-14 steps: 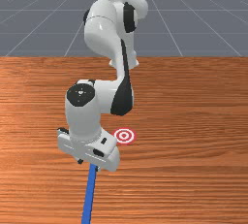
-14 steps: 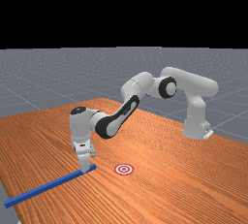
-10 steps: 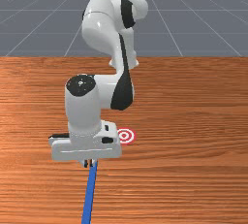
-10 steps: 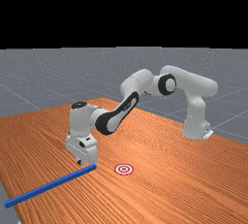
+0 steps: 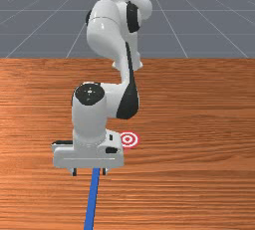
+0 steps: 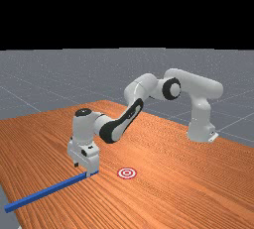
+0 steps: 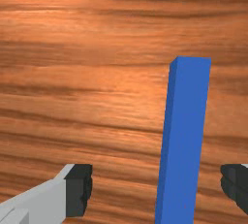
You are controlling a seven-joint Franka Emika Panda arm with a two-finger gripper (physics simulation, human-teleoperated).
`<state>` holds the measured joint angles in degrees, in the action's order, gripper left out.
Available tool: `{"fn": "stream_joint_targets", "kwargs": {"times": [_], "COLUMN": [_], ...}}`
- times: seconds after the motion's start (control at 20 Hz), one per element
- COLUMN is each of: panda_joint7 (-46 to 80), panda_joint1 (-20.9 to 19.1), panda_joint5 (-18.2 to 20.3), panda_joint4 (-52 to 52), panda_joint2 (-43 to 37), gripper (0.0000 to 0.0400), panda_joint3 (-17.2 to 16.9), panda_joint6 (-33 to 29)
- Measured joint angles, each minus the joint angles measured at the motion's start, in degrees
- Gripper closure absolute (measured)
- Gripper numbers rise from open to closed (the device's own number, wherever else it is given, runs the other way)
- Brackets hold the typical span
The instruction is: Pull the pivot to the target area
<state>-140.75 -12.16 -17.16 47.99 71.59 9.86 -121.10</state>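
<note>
In the front view my gripper (image 5: 89, 172) is low over the far end of the blue bar (image 5: 91, 199), its fingers spread wide. The far view has the gripper (image 6: 83, 169) at that same end of the bar (image 6: 47, 192). Seen from the wrist view, the gripper (image 7: 157, 188) is open and the bar (image 7: 184, 140) runs between its fingers, nearer to one of them, with a gap on either side. The red-and-white target (image 5: 127, 139) lies flat beside my hand, toward the front view's right; the far view also has the target (image 6: 127, 173).
The orange-brown wooden table (image 5: 199, 174) stretches around the bar and target. My arm's base (image 6: 201, 131) stands at the far view's right. In the far view the bar's other end reaches the table's edge.
My hand has turned since the earliest frames, rose and then came down again. The fingers, close together half a second ago, have opened wide. The bar and target have stayed put.
</note>
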Motion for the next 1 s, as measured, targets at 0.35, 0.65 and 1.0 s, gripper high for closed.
{"fn": "stream_joint_targets", "kwargs": {"times": [0.35,0.65,1.0], "panda_joint7": [-2.31,-2.82,-2.37], "panda_joint1": [1.8,1.56,1.25], "panda_joint5": [0.77,1.43,1.86], "panda_joint4": [-15.74,-16.81,-15.85], "panda_joint2": [10.26,10.94,10.34], "gripper": [0.0,0.03,0.0304], "panda_joint3": [-0.44,0.13,0.4], "panda_joint6": [2.97,3.07,2.69]}}
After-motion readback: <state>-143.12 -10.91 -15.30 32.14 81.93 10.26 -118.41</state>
